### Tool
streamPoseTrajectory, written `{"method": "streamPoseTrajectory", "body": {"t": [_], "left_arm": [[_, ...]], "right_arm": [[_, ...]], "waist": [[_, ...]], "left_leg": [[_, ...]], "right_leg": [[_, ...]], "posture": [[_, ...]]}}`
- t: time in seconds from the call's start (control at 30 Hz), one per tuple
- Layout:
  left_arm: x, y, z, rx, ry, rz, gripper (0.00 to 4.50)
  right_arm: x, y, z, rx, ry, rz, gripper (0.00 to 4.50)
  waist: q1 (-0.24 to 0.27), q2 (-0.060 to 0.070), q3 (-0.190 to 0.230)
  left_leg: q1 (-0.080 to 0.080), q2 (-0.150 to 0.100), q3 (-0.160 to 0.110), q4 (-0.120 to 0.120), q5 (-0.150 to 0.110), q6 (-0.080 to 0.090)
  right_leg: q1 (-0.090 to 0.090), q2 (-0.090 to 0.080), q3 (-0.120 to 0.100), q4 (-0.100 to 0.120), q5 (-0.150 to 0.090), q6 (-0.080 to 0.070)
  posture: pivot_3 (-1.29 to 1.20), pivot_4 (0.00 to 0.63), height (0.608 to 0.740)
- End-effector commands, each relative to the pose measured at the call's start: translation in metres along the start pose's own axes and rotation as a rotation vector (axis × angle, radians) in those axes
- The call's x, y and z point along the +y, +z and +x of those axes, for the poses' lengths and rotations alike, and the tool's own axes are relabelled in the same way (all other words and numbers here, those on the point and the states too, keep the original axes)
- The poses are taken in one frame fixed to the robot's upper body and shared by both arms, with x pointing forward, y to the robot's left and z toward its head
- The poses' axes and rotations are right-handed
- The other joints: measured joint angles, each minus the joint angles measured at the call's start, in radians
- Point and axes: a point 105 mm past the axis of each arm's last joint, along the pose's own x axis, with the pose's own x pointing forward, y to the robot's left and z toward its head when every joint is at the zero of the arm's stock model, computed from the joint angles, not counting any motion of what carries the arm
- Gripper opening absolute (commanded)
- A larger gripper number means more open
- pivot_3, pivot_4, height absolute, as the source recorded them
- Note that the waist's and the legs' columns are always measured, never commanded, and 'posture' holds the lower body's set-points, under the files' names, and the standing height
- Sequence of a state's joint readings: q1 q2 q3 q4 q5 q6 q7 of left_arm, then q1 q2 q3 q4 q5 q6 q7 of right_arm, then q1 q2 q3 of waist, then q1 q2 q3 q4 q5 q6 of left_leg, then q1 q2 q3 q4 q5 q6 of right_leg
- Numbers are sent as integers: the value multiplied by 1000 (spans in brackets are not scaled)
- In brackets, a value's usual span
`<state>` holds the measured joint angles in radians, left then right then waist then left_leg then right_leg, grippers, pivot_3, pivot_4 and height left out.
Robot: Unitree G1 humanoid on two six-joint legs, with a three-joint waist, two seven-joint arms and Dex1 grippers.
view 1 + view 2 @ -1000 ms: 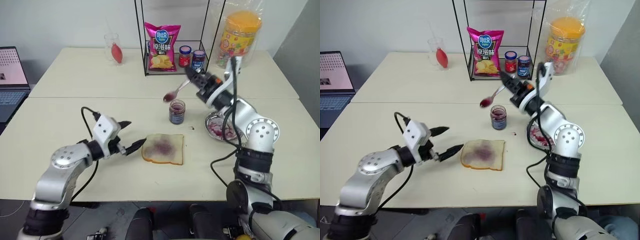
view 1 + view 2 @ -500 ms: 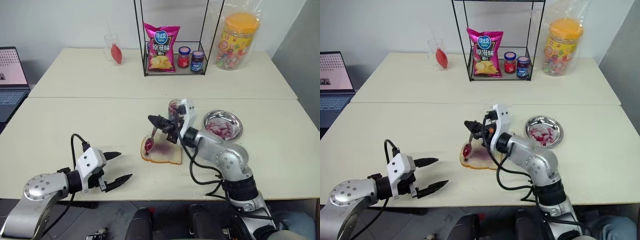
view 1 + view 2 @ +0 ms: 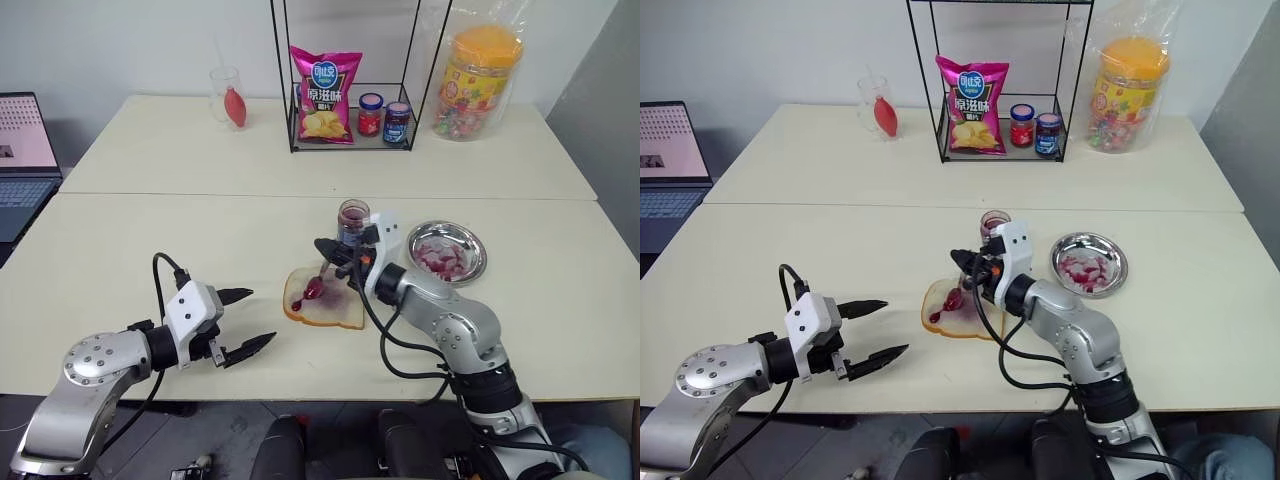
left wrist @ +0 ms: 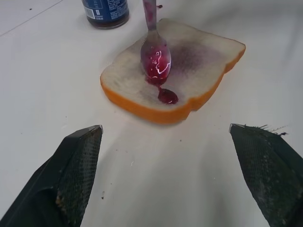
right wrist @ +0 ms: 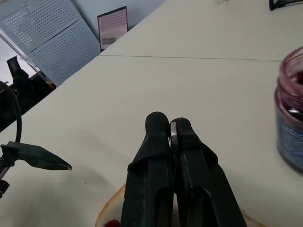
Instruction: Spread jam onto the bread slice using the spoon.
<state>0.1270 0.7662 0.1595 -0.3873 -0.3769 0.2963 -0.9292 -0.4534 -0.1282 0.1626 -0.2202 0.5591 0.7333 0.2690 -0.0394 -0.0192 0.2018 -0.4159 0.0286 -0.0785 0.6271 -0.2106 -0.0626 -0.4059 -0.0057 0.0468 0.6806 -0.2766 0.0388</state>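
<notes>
Near the middle of the head views we see the bread slice (image 3: 322, 299) lying flat on the pale table (image 3: 150, 240), a purple-red smear across its centre. Our right hand (image 3: 326, 249) reaches in from the right with its two black fingers pressed together on the handle of the spoon (image 3: 318, 285), which slants down so that its bowl rests on the bread. The bowl is coated in jam (image 4: 157, 60), and a small glossy blob has run off its tip toward the crust (the left wrist view shows this best). Just behind the bread, a little above centre in the frame, stands an open jam jar (image 3: 353, 218), and to its right a small metal dish (image 3: 447, 250) smeared with red. Our left hand (image 3: 245, 322) sits at the lower left of the frame, near the bread but not touching it, its fingers spread wide apart and holding nothing. Along the top of the frame we see a wire rack (image 3: 345, 75) holding a pink snack bag (image 3: 324, 80) and two small lidded jars (image 3: 384, 115), with a large yellow-lidded container (image 3: 479, 70) at the upper right and a laptop (image 3: 22, 150) at the far left edge.
</notes>
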Motion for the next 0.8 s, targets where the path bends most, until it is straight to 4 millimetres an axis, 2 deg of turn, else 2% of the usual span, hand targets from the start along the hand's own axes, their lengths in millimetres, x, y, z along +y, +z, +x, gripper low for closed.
{"method": "streamPoseTrajectory", "body": {"t": [0.03,0.17,0.33,0.57,0.67,0.8], "left_arm": [[1,6,0,-21,3,28,4500],[3,6,0,-20,8,35,4500],[5,5,-2,-22,19,35,4500],[6,4,-6,-30,22,27,4500],[4,3,-7,-31,17,25,4500],[1,3,-8,-30,5,26,4500]], "right_arm": [[-15,25,-17,-63,-64,-47,30],[-2,39,-21,-96,-8,-13,30],[17,38,-11,-109,58,112,30],[34,22,9,-59,132,251,30],[35,8,20,-21,130,283,30],[28,-4,23,9,97,304,30]], "waist": [[3,0,0],[4,0,0],[-2,0,0],[-8,0,0],[-9,0,0],[-9,0,0]], "left_leg": [[0,0,0,0,0,0],[0,1,0,0,0,0],[0,2,0,-2,0,0],[0,2,0,-1,0,0],[1,2,0,-1,0,0],[0,2,0,-2,0,0]], "right_leg": [[0,0,0,0,0,0],[0,1,0,0,0,0],[-1,2,0,0,0,-2],[-1,2,0,0,0,-2],[-1,2,0,0,0,-2],[-1,2,0,0,0,-2]], "posture": [[0,150,740],[0,150,740],[0,150,740],[0,150,740],[0,150,740],[0,150,740]]}}
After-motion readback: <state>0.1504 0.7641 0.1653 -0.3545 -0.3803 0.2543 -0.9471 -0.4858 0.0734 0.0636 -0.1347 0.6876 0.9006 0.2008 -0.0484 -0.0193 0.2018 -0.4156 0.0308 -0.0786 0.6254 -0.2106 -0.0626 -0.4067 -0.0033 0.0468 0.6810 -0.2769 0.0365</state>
